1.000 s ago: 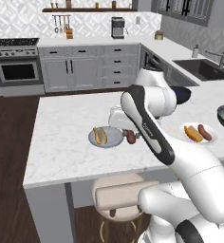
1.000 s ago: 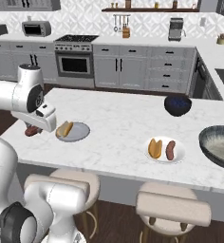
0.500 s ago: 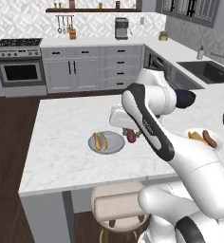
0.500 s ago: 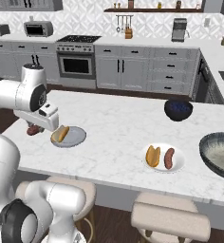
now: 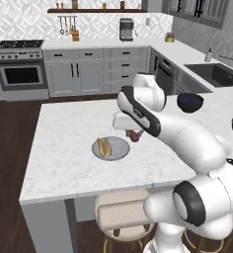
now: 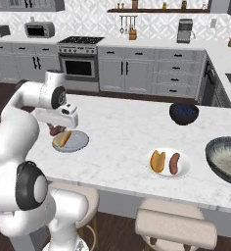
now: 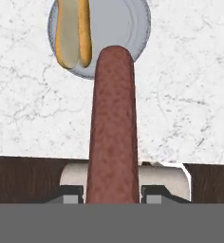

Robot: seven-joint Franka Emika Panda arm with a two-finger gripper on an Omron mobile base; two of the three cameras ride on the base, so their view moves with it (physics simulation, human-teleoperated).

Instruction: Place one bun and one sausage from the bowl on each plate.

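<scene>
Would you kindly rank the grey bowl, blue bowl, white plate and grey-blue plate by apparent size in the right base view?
1. Grey bowl, though cut off by the frame.
2. White plate.
3. Grey-blue plate and blue bowl look alike; distance makes this unsure.

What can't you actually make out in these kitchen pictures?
- Left base view: the held sausage is mostly covered by the robot's hand; one red end peeks out.
- Hand view: the sausage hides part of the grey-blue plate; the bun is cut by the top edge.
- Right base view: the wide bowl is cut by the right edge.
</scene>
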